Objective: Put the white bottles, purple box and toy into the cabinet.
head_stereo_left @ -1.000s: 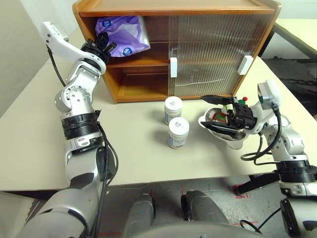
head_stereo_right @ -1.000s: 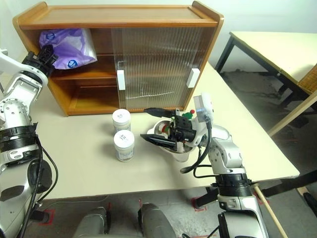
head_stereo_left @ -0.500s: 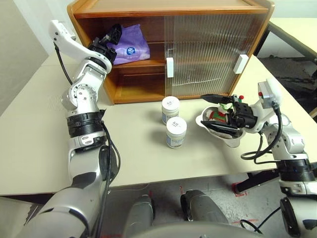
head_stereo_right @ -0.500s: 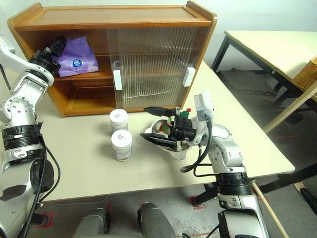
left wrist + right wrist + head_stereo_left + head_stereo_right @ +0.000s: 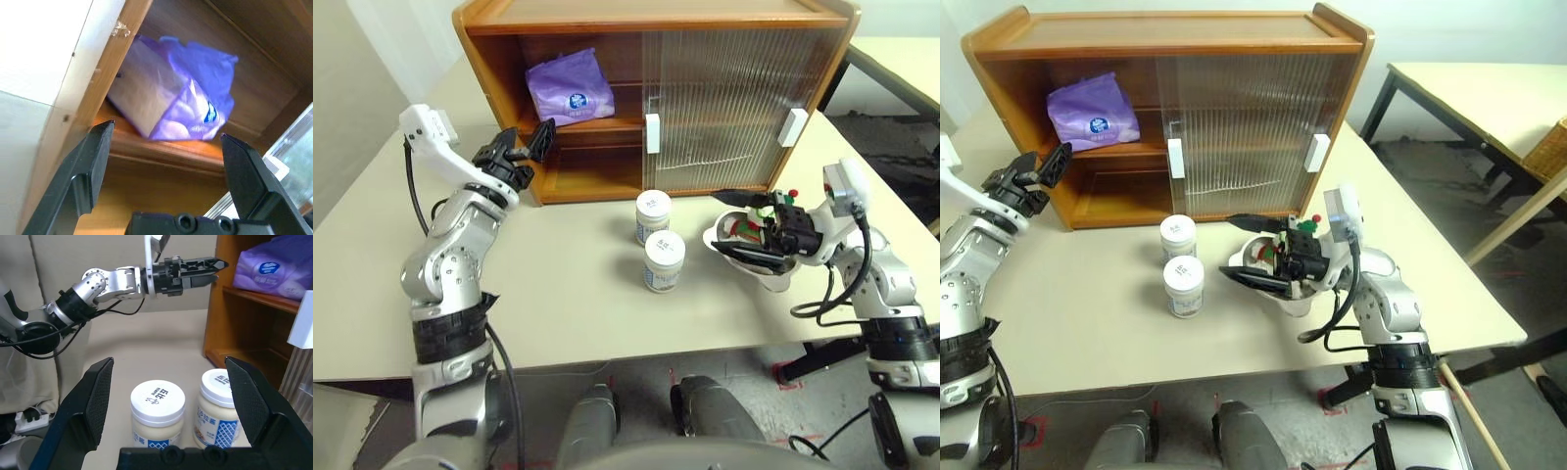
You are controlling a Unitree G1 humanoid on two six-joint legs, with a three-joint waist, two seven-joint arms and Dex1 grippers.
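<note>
A pale beige table point(image 5: 568, 313) carries the honey-brown wooden cabinet point(image 5: 656, 20) at its far side, with a second table and a dark floor beyond on the right. The cabinet's ribbed sliding doors point(image 5: 734, 98) cover its right part, leaving the left bays open. The purple box point(image 5: 570, 88) sits on the upper shelf in that open bay, apart from any gripper. The left gripper point(image 5: 530, 143) hovers just outside the cabinet's left front edge, its two black fingers spread wide with nothing between them; the left wrist view looks past them to the box on its shelf. The two white bottles point(image 5: 664, 260) stand upright on the table in front of the cabinet, one just behind the other and close together. To their right, the right gripper point(image 5: 742, 223) points toward the bottles, fingers wide apart and empty, held over a white bowl point(image 5: 773, 277). The toy point(image 5: 742, 229), seen as red and green bits, lies in that bowl.
</note>
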